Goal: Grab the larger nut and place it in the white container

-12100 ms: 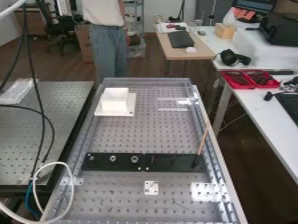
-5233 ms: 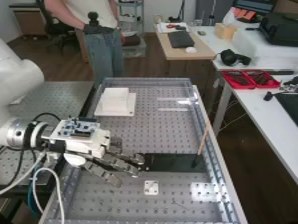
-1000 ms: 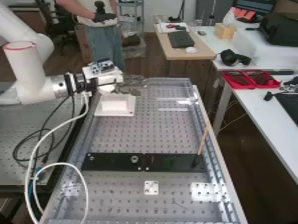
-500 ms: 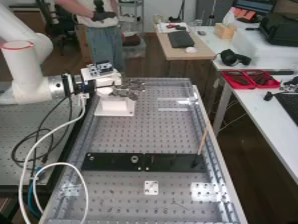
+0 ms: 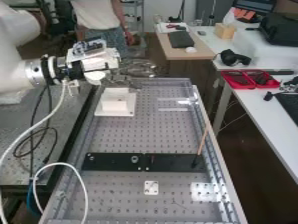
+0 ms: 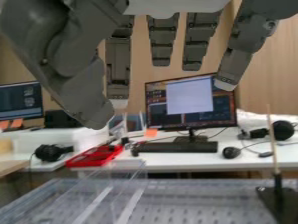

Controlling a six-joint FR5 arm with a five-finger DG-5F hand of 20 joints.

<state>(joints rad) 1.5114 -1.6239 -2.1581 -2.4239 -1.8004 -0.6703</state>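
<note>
The perforated worktop point(image 5: 126, 135) carries one white container point(image 5: 115, 105), one flat black bar point(image 5: 113, 163) and, on that bar, one nut point(image 5: 134, 159). The white container sits lower than the robot hand point(image 5: 138, 68), apart from it. The robot hand is open, fingers nearly straight, gripping nothing.
</note>
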